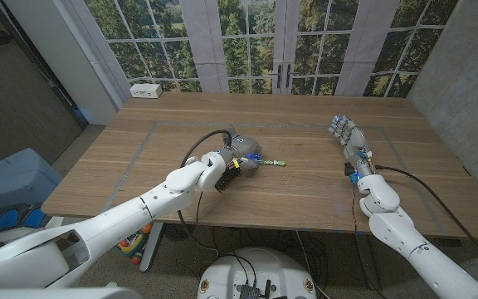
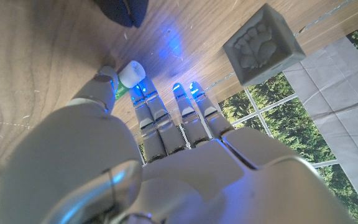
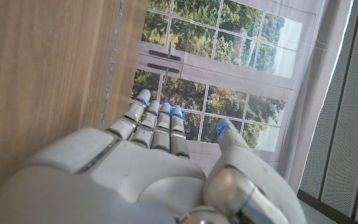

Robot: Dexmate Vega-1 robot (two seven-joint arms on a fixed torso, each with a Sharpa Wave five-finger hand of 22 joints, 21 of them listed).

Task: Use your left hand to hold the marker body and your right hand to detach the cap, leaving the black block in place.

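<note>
Starts at the left: left hand reached out to mid-surface and lowered over the near end of the marker, plainly to brace the body as the task asks. Seen along the back of that hand: fingers straight and side by side, thumb set against the green body just short of the white end. Cannot tell whether thumb and nearest finger are actually pinching the marker or only flanking it; looks like a grasp being lined up, not a firm one.

Just beyond the fingertips, a dark block at the edge of the wrist view and a grey embossed cube further along. Close to the marker, so a hazard: must keep the dark block where it sits, hence a grip along the marker, not a sweep across it.

Moving right: marker lying flat on the wood, free end poking out past the left hand toward the other arm. Left exposed, presumably, for the cap pull.

Far right: right hand well apart from the marker, holding nothing, fingers extended and loosely together, thumb held off to one side. Waiting, by the look of it, until the body is secured.
</note>
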